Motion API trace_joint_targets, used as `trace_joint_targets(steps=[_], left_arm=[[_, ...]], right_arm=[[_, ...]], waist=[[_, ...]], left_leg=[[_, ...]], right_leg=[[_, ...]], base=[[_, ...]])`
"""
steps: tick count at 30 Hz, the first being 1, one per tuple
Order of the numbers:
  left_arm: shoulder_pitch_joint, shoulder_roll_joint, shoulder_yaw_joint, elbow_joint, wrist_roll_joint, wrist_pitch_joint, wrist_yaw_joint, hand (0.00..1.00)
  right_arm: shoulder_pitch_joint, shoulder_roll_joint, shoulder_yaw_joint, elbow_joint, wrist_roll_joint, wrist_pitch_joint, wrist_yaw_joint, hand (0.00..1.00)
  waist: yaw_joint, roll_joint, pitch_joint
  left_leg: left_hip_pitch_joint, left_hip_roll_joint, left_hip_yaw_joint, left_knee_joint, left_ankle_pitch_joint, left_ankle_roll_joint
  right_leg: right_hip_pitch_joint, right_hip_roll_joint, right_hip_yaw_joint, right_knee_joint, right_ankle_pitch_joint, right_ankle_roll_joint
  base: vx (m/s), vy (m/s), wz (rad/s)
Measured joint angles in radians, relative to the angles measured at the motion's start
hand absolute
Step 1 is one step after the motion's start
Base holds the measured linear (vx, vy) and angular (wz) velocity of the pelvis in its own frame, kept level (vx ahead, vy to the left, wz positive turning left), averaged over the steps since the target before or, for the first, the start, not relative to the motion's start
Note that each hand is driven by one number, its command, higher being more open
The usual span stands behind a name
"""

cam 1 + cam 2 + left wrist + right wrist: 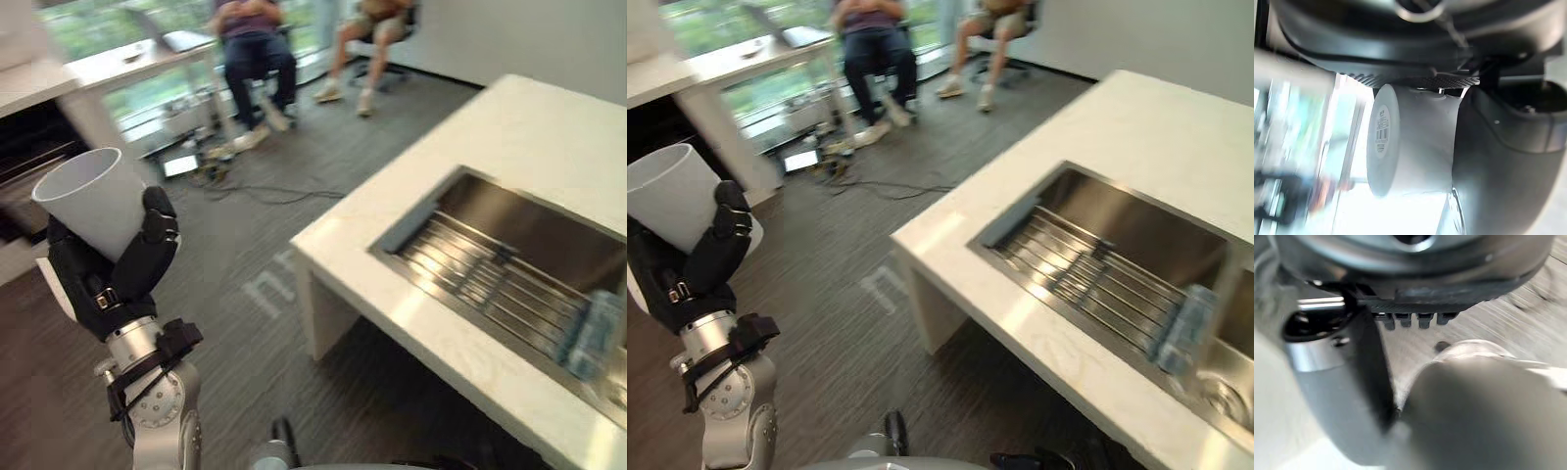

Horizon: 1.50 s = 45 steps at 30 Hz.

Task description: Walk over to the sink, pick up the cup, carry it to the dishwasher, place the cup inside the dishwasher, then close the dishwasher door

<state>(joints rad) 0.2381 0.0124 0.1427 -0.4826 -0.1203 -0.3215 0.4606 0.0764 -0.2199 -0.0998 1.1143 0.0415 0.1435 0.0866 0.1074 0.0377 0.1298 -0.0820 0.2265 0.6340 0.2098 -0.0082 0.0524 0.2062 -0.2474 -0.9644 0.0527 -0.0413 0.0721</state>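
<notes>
Left robot hand (98,279) curls tight round the white cup (93,196), its labelled base visible in the left wrist view, over open floor (245,235) well clear of the surface (529,127) edge and sink (549,230).

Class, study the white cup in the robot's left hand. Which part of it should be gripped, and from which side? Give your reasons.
Grip the cup round its side wall, below the rim, coming from the side, as the left hand does now. The wall is plain and widens toward the open top, so it likely cannot slide down through the grip.
</notes>
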Motion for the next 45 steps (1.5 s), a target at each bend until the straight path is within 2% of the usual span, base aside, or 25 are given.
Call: trace_joint_targets(steps=[2,3,4,5,7,8,9,11,13,14,15,17,19,21,22,23,24,25,28,31,32,35,38,42,45], left_arm=[[0.023,-0.021,0.002,-0.044,0.003,-0.009,0.001,0.0],[0.024,-0.02,-0.023,-0.061,0.01,-0.015,-0.002,0.0],[0.018,-0.016,-0.038,-0.06,0.024,-0.02,-0.003,0.0],[0.019,-0.005,-0.062,-0.059,0.025,-0.024,-0.007,0.0],[0.029,-0.003,-0.082,-0.051,0.024,-0.027,-0.013,0.0],[0.044,0.0,-0.08,-0.036,0.023,-0.037,-0.013,0.0],[0.063,0.006,-0.077,-0.017,0.022,-0.047,-0.013,0.0],[0.074,0.012,-0.078,0.008,0.022,-0.059,-0.017,0.0],[0.044,0.022,-0.114,0.068,0.019,-0.08,-0.045,0.0],[0.006,0.044,-0.172,0.125,-0.008,-0.121,-0.072,0.0],[-0.049,0.066,-0.223,0.2,-0.033,-0.161,-0.099,0.0],[-0.099,0.074,-0.285,0.316,-0.053,-0.179,-0.116,0.0],[-0.1,0.075,-0.311,0.388,-0.04,-0.175,-0.11,0.0],[-0.1,0.082,-0.314,0.4,0.001,-0.169,-0.1,0.0],[-0.109,0.094,-0.335,0.394,0.047,-0.165,-0.094,0.0],[-0.111,0.092,-0.345,0.392,0.055,-0.164,-0.093,0.0],[-0.11,0.087,-0.374,0.374,0.086,-0.163,-0.086,0.0],[-0.113,0.096,-0.391,0.376,0.119,-0.151,-0.088,0.0],[-0.127,0.116,-0.386,0.37,0.131,-0.149,-0.093,0.0],[-0.127,0.145,-0.373,0.358,0.122,-0.147,-0.088,0.0],[-0.118,0.131,-0.327,0.291,0.061,-0.142,-0.114,0.0],[-0.118,0.131,-0.327,0.291,0.061,-0.142,-0.114,0.0],[-0.126,0.115,-0.319,0.286,0.047,-0.144,-0.11,0.0],[-0.176,0.085,-0.312,0.305,-0.052,-0.139,-0.171,0.0],[-0.182,0.06,-0.319,0.344,-0.166,-0.137,-0.235,0.0]], right_arm=[[-0.038,-0.013,0.02,-0.005,-0.004,0.0,0.005,1.0],[-0.048,-0.018,0.033,-0.009,-0.007,0.001,0.011,1.0],[-0.052,-0.018,0.036,-0.008,-0.016,0.005,0.016,1.0],[-0.052,0.0,0.047,-0.013,-0.023,0.015,0.036,1.0],[-0.051,0.03,0.047,-0.023,-0.025,0.023,0.049,1.0],[-0.057,0.046,0.045,-0.022,-0.025,0.029,0.052,1.0],[-0.061,0.053,0.045,-0.022,-0.024,0.03,0.059,1.0],[-0.062,0.068,0.035,-0.024,-0.022,0.03,0.061,1.0],[-0.012,0.081,-0.005,-0.055,-0.004,0.023,0.052,1.0],[0.026,0.086,-0.06,-0.102,0.025,0.015,0.036,1.0],[0.041,0.096,-0.093,-0.127,0.081,0.011,0.015,1.0],[0.045,0.094,-0.092,-0.13,0.185,0.008,-0.025,1.0],[0.037,0.105,-0.083,-0.127,0.252,0.006,-0.043,1.0],[0.003,0.101,-0.07,-0.125,0.249,0.0,-0.019,1.0],[0.005,0.118,-0.07,-0.107,0.243,0.015,-0.004,1.0],[0.012,0.117,-0.07,-0.105,0.241,0.019,-0.001,1.0],[0.013,0.103,-0.056,-0.114,0.253,0.047,0.003,1.0],[0.002,0.086,-0.029,-0.106,0.249,0.072,0.003,1.0],[0.001,0.094,0.004,-0.11,0.25,0.065,0.004,1.0],[0.002,0.091,0.025,-0.111,0.249,0.063,0.006,1.0],[-0.008,0.091,0.084,-0.12,0.248,0.088,0.038,1.0],[-0.007,0.091,0.084,-0.119,0.249,0.087,0.038,1.0],[0.021,0.086,0.05,-0.126,0.249,0.07,0.057,1.0],[0.082,0.09,-0.035,-0.152,0.274,0.009,0.141,1.0],[0.181,0.096,-0.087,-0.161,0.292,-0.019,0.203,1.0]], waist=[[0.004,0.007,-0.005],[0.0,0.027,-0.018],[-0.004,0.033,-0.025],[-0.018,0.015,-0.034],[-0.015,0.005,-0.04],[-0.013,0.005,-0.041],[-0.012,0.007,-0.043],[-0.008,0.006,-0.042],[-0.025,0.006,-0.042],[-0.06,0.021,-0.051],[-0.092,0.017,-0.038],[-0.095,0.02,-0.031],[-0.095,0.027,-0.027],[-0.099,0.026,-0.029],[-0.11,-0.032,-0.053],[-0.113,-0.035,-0.051],[-0.103,-0.019,-0.035],[-0.1,-0.016,-0.024],[-0.094,-0.018,-0.029],[-0.064,-0.022,-0.033],[-0.09,-0.068,-0.013],[-0.09,-0.067,-0.012],[-0.095,-0.055,-0.016],[-0.16,-0.052,-0.016],[-0.175,-0.046,-0.021]], left_leg=[[0.068,0.011,0.057,0.023,0.0,0.006],[0.1,0.033,0.129,0.012,0.023,0.027],[0.093,0.029,0.168,0.013,0.019,0.029],[0.08,0.008,0.204,-0.007,0.022,0.032],[0.11,-0.058,0.182,-0.141,0.048,-0.007],[0.138,-0.106,0.15,-0.24,0.087,-0.016],[0.148,-0.139,0.115,-0.293,0.109,-0.011],[0.133,-0.17,0.043,-0.297,0.107,-0.002],[0.113,-0.201,-0.099,-0.296,0.104,0.019],[0.083,-0.213,-0.242,-0.296,0.108,0.041],[0.063,-0.229,-0.38,-0.296,0.118,0.064],[0.071,-0.249,-0.497,-0.295,0.141,0.056],[0.094,-0.249,-0.551,-0.295,0.139,0.052],[0.084,-0.247,-0.571,-0.302,0.104,0.029],[0.047,-0.278,-0.509,-0.197,0.063,0.04],[0.038,-0.273,-0.491,-0.147,0.05,0.039],[0.073,-0.257,-0.492,-0.154,-0.009,0.008],[0.115,-0.248,-0.52,-0.199,0.015,-0.002],[0.127,-0.233,-0.557,-0.215,0.024,-0.009],[0.165,-0.222,-0.575,-0.291,0.057,-0.023],[0.138,-0.261,-0.594,-0.306,0.109,-0.03],[0.146,-0.251,-0.589,-0.306,0.109,-0.031],[0.134,-0.222,-0.535,-0.306,0.101,-0.047],[0.098,-0.21,-0.54,-0.305,0.117,-0.054],[0.113,-0.209,-0.556,-0.305,0.117,-0.054]], right_leg=[[0.012,-0.029,-0.042,0.014,-0.002,0.003],[0.021,-0.025,-0.07,0.036,-0.004,0.009],[0.024,-0.025,-0.082,0.046,-0.004,0.01],[0.032,-0.024,-0.095,0.032,0.001,0.006],[0.07,-0.02,-0.16,0.02,0.024,0.038],[0.09,-0.023,-0.179,0.023,0.027,0.041],[0.104,-0.033,-0.19,0.038,0.029,0.041],[0.122,-0.059,-0.172,0.091,0.03,0.038],[0.114,-0.1,0.009,0.237,0.034,-0.036],[0.074,-0.074,0.227,0.336,-0.016,-0.092],[0.046,0.027,0.419,0.331,-0.16,-0.054],[-0.003,0.121,0.601,0.26,-0.237,-0.036],[-0.075,0.148,0.692,0.193,-0.24,-0.031],[-0.192,0.163,0.802,0.145,-0.198,-0.023],[-0.219,0.136,0.835,0.144,-0.164,-0.031],[-0.219,0.134,0.835,0.15,-0.162,-0.031],[-0.184,0.16,0.839,0.168,-0.116,-0.028],[-0.162,0.17,0.838,0.178,-0.105,-0.019],[-0.144,0.19,0.831,0.176,-0.096,-0.024],[-0.134,0.204,0.834,0.166,-0.092,-0.027],[-0.066,0.175,0.803,0.018,-0.069,-0.027],[-0.064,0.179,0.81,0.026,-0.069,-0.029],[-0.105,0.204,0.874,0.018,-0.045,-0.05],[-0.112,0.218,0.844,-0.04,-0.019,-0.058],[-0.083,0.219,0.816,-0.06,-0.022,-0.062]], base=[[0.0,0.244,1.18],[0.02,0.207,1.18],[0.01,0.263,1.48],[-0.02,0.248,1.49],[-0.01,0.246,1.26],[0.01,0.151,0.94],[0.02,0.128,0.96],[0.05,0.072,1.28],[0.11,0.054,2.26],[0.14,-0.096,3.35],[0.12,-0.149,3.43],[0.07,-0.142,2.36],[0.04,-0.03,1.06],[0.01,-0.016,0.71],[0.04,-0.02,0.8],[0.21,-0.067,0.92],[0.19,-0.076,0.51],[0.21,-0.075,0.52],[0.1,-0.05,0.46],[0.09,-0.055,0.15],[0.0,0.0,0.0],[-0.02,-0.023,-0.1],[-0.08,-0.021,-0.53],[-0.06,-0.034,-0.01],[0.01,-0.038,0.17]])
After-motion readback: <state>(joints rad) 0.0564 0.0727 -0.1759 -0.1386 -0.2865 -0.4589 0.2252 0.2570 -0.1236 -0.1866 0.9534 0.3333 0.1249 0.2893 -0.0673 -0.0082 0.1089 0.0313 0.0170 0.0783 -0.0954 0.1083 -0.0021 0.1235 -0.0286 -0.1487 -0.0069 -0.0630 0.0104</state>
